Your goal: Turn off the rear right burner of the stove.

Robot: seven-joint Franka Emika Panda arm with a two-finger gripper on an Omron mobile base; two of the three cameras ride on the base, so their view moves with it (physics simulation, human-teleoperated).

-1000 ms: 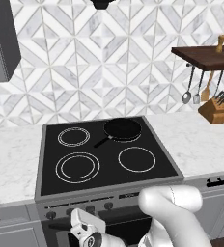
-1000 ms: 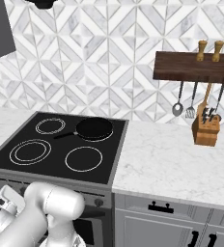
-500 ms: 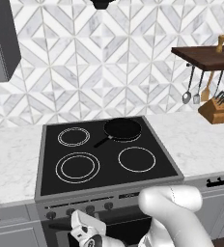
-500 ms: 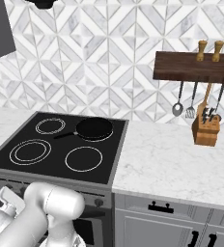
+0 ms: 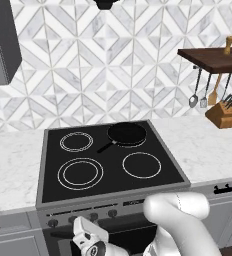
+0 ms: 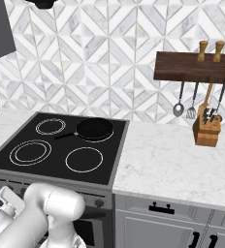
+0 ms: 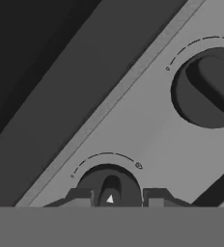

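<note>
The stove [image 5: 43, 170] is a grey steel range with a black glass top [image 6: 17, 167]. A small black skillet [image 5: 127, 134] [image 6: 94, 129] covers the rear right burner, so its ring is partly hidden. A row of small dark knobs [image 5: 94, 216] runs along the front panel. In the hand view my gripper [image 7: 115, 197] is open right at the panel. Its fingertips [image 7: 80, 195] stand on either side of one knob [image 7: 109, 179] and do not touch its ridge. A second knob [image 7: 208, 87] sits up and to the right. My hand [image 5: 88, 240] [image 6: 5, 203] hangs low in front of the stove.
Marble counter [image 6: 172, 164] lies on both sides of the stove. A wooden knife block [image 6: 205, 131] stands at the back right under a dark shelf [image 6: 194, 68] with hanging utensils. Cabinet drawers with black handles [image 6: 160, 209] are below the counter. My white arm [image 5: 180, 220] bulks in front of the oven door.
My hand has shifted only very slightly in front of the knob panel. The stove and skillet are where they were.
</note>
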